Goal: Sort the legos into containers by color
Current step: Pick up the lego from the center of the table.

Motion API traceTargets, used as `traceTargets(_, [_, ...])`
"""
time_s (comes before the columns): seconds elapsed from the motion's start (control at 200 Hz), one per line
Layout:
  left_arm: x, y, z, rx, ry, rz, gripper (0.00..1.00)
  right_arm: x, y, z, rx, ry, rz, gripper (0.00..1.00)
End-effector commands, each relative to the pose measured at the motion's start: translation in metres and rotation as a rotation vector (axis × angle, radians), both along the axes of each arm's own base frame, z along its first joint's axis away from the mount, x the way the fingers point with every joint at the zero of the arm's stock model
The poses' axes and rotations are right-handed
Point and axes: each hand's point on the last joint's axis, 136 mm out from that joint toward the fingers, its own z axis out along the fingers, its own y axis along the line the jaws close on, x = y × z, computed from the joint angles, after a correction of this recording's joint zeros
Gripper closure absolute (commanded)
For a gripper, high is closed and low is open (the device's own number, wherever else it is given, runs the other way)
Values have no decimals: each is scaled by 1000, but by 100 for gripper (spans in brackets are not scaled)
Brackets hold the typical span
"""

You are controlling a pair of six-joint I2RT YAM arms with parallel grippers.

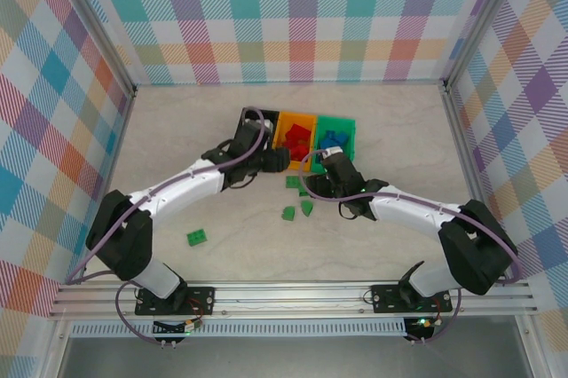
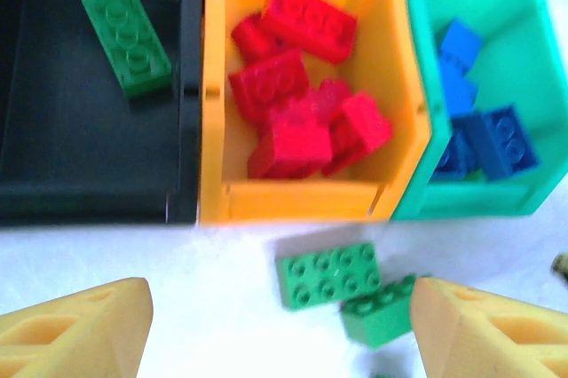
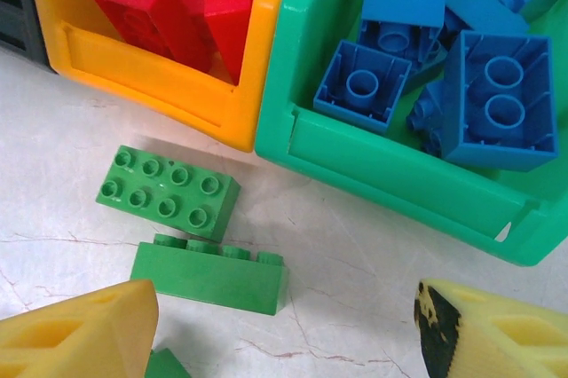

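Three containers stand side by side: a black bin (image 2: 89, 156) holding one green lego (image 2: 126, 38), an orange bin (image 2: 302, 200) with several red legos (image 2: 302, 85), and a green bin (image 2: 417, 85) with several blue legos (image 2: 484, 129). My left gripper (image 2: 284, 334) is open and empty, hovering in front of the black and orange bins (image 1: 282, 129). Two green legos (image 2: 328, 274) lie on the table just before the orange bin. My right gripper (image 3: 284, 334) is open, low over the table beside those two green legos (image 3: 167, 192) (image 3: 209, 278), in front of the green bin (image 3: 399, 174).
More green legos lie loose nearer the arms (image 1: 288, 213) (image 1: 307, 208), and one sits apart at the left (image 1: 197, 237). Both forearms converge on the bins at mid-table. Checked walls enclose the back and sides.
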Motion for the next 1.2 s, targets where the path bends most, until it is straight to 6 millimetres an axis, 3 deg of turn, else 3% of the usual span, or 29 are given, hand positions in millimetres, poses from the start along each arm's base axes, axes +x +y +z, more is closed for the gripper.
traceTargets(0.0, [-11,-12,9,-28,-90,-16,24,3,4,1,22,6,-8,23])
traceTargets(0.29, [-71,-32,-23,68,-65,-123,24,8,2,1,3,-11,-28,23])
traceTargets(0.51, [-97,-38,-42,35,-44,-100,24,7,-3,5,12,-28,-46,23])
traceTargets(0.665, [-114,-51,-52,126,-45,-151,25,8,-3,5,17,-31,-49,23])
traceTargets(0.815, [-123,-55,-63,233,-53,-165,26,8,-3,6,13,-33,-51,23])
traceTargets(1.195, [-121,-49,-88,239,-18,-66,31,8,-8,8,9,-41,-65,23])
